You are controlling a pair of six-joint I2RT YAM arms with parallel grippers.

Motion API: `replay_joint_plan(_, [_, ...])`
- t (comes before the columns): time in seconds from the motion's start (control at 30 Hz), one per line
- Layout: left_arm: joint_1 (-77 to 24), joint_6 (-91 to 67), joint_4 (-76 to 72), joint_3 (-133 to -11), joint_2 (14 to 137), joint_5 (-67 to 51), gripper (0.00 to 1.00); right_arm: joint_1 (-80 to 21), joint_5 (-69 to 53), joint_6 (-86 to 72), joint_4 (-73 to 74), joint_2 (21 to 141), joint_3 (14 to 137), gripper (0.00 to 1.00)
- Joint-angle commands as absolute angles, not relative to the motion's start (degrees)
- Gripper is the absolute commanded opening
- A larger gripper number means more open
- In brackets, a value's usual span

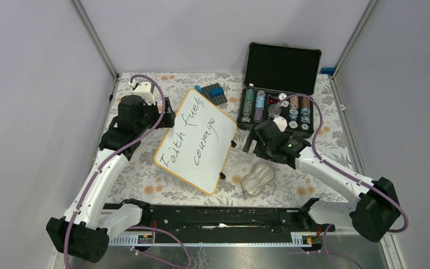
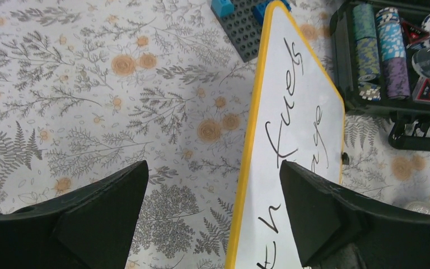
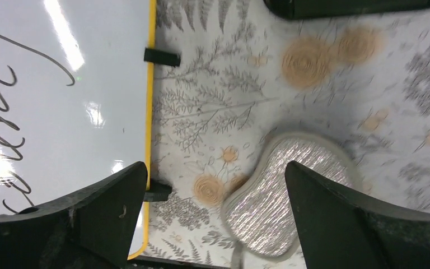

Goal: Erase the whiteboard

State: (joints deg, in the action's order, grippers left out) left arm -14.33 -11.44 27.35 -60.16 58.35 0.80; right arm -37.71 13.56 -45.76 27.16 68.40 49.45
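Floral tablecloth under the whiteboard; lilac walls around.

Silvery pad blurred, perhaps a sponge (whiteboard cut off left)

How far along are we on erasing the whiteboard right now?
Done: nothing; the whiteboard reads "Faith fuels courage" in full. In hand: nothing; the left gripper and right gripper are both open and empty, the right one close to the silvery pad lying beside the board. Left: probably grasp that pad and wipe off all three words.
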Motion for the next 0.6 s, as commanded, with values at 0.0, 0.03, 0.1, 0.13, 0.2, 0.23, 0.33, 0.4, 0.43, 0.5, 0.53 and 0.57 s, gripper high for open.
replay_joint_plan(0.0, [-14.06, -10.95, 24.57, -59.5, 58.52, 0.29, 0.99, -42.35, 21.22, -65.86, 33.19, 71.67, 48.8, 1.0])
replay_joint_plan(0.03, [-14.06, -11.06, 24.42, -59.46, 58.49, 0.27, 0.99, -43.08, 20.87, -67.85, 32.9, 72.02, 47.68, 1.0])
replay_joint_plan(0.1, [-14.05, -11.31, 23.64, -58.91, 58.09, -1.02, 0.99, -44.48, 21.71, -71.51, 32.84, 72.49, 45.77, 1.0])
replay_joint_plan(0.13, [-14.06, -11.41, 23.11, -58.45, 57.72, -1.12, 0.99, -44.97, 22.02, -73.09, 33.09, 72.67, 44.98, 1.0])
replay_joint_plan(0.2, [-14.06, -11.59, 22.5, -57.78, 57.09, -1.24, 0.99, -45.25, 22.15, -75.13, 33.15, 72.7, 43.41, 1.0])
replay_joint_plan(0.23, [-14.02, -11.72, 22.27, -57.56, 56.86, -1.42, 0.99, -45.49, 22.85, -75.84, 33.13, 72.61, 42.83, 1.0])
replay_joint_plan(0.33, [-14.06, -11.93, 21.78, -56.99, 56.36, -2.1, 0.99, -46.12, 23.89, -75.17, 31.25, 73.45, 41.81, 1.0])
replay_joint_plan(0.4, [-14.01, -11.95, 21.55, -56.87, 56.26, -2.59, 0.99, -46.71, 24.16, -75.42, 31.96, 75.1, 42.85, 1.0])
replay_joint_plan(0.43, [-13.98, -12.0, 21.54, -56.79, 56.25, -2.77, 0.99, -47.32, 24.54, -75.95, 32.58, 76.02, 43.46, 1.0])
replay_joint_plan(0.5, [-13.97, -12.04, 21.44, -56.73, 56.21, -3.05, 0.99, -48.76, 25.44, -78.24, 33.29, 77.65, 44.18, 1.0])
replay_joint_plan(0.53, [-13.93, -12.11, 21.38, -56.63, 56.17, -3.15, 0.99, -49.38, 25.75, -79.66, 33.34, 78.62, 44.04, 1.0])
replay_joint_plan(0.57, [-13.97, -12.12, 21.36, -56.61, 56.13, -3.23, 0.99, -49.99, 26.2, -80.97, 33.36, 79.27, 43.78, 0.99])
